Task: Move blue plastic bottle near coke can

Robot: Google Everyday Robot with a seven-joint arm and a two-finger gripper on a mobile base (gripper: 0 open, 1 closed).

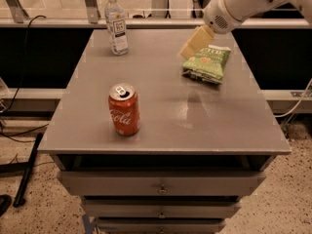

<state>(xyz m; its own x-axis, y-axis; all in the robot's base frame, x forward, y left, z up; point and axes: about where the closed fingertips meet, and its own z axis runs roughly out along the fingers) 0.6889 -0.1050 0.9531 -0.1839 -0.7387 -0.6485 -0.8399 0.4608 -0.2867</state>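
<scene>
The blue plastic bottle (117, 23), clear with a white cap and a blue-and-white label, stands upright at the back left of the grey table (214, 126). The coke can (124, 110), red with a silver top, stands upright at the front left, well apart from the bottle. My gripper (194, 44), cream-coloured on a white arm, hangs above the table's back right, just left of a green chip bag. It is well to the right of the bottle and holds nothing that I can see.
A green chip bag (207, 62) lies flat at the back right of the table. Drawers (161, 186) sit under the tabletop. A rail and glass panel run behind the table. Cables lie on the floor at the left.
</scene>
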